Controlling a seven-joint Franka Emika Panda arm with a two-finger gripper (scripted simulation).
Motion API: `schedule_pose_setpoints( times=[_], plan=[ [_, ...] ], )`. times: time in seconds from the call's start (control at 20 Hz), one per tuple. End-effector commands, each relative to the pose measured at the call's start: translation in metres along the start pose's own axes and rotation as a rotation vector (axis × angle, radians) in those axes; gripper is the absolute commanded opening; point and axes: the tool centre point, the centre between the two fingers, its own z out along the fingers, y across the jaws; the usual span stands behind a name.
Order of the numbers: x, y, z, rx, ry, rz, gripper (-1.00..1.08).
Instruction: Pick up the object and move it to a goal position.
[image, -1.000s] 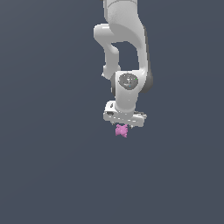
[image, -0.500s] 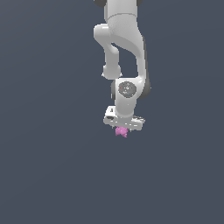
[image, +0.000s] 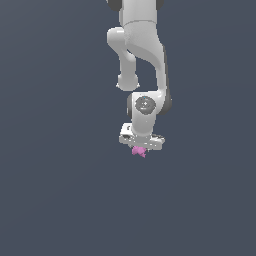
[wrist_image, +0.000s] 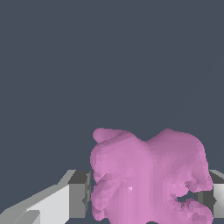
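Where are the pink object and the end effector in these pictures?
pink object (wrist_image: 148, 175), wrist view: the middle of its lumpy body.
end effector (image: 139, 149), exterior view: between the fingertips, just above the object.
finger (wrist_image: 78, 192), wrist view: the grey pad beside the object.

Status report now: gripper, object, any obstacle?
Gripper shut on pink object, jaws on both sides. Object hangs just below the gripper. No obstacle in view.

The object (wrist_image: 148, 177) looks matt and lumpy — faceted pink; the hand (image: 140, 148) smooth, satin white.
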Motion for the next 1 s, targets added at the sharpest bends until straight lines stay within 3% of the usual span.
schedule_pose_setpoints(
  times=[0.0, 0.5, 0.95],
  plan=[
    [0.0, 0.001, 0.001, -0.001, -0.001, 0.001, -1.0],
    [0.003, 0.004, -0.008, 0.0, 0.0, -0.001, -1.0],
    [0.022, 0.035, -0.061, 0.0, 0.0, -0.001, -1.0]
  ],
)
